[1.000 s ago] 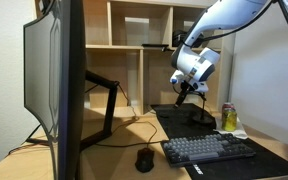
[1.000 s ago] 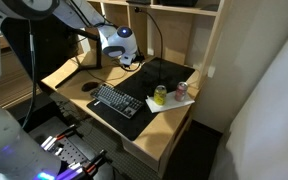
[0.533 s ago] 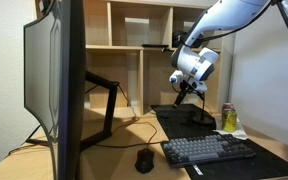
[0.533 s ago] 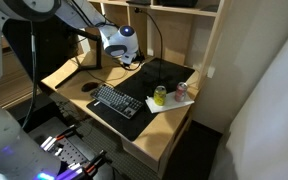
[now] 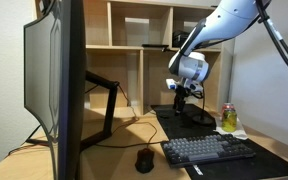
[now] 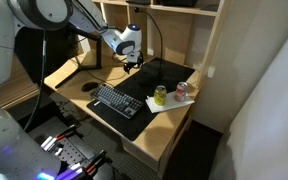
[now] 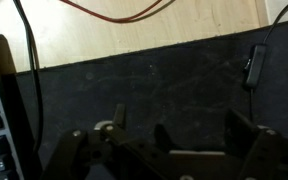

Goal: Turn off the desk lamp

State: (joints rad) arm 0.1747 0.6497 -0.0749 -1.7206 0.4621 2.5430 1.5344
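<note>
Counting from the front: one monitor (image 5: 54, 85), cropped top and bottom, masking much of the worktop (image 5: 114, 140). One mouse (image 5: 144, 159), one keyboard (image 5: 209, 150), one black monitor arm (image 5: 104, 100). Two cans, green (image 6: 160, 95) and red (image 6: 181, 89), side by side on white paper just beside the keyboard. One black mat (image 6: 174, 75) under the keyboard, reaching behind it. One desk lamp (image 6: 158, 38) at the mat's rear, in front of the shelf unit (image 5: 134, 30).

Hard to make out: lamp base not separable from the dark mat, lamp on or off impossible to tell.

One gripper (image 6: 132, 66) low over the rear of the mat, near the lamp stem. Jaws spread fully wide, holding nothing, clear of the mat in both exterior views.

Wrist view: gripper (image 7: 174, 140) cut off by the bottom edge. Beyond it, one black cable with a small inline block (image 7: 254, 62) at right, then one orange cable (image 7: 124, 12) across bare wood.
</note>
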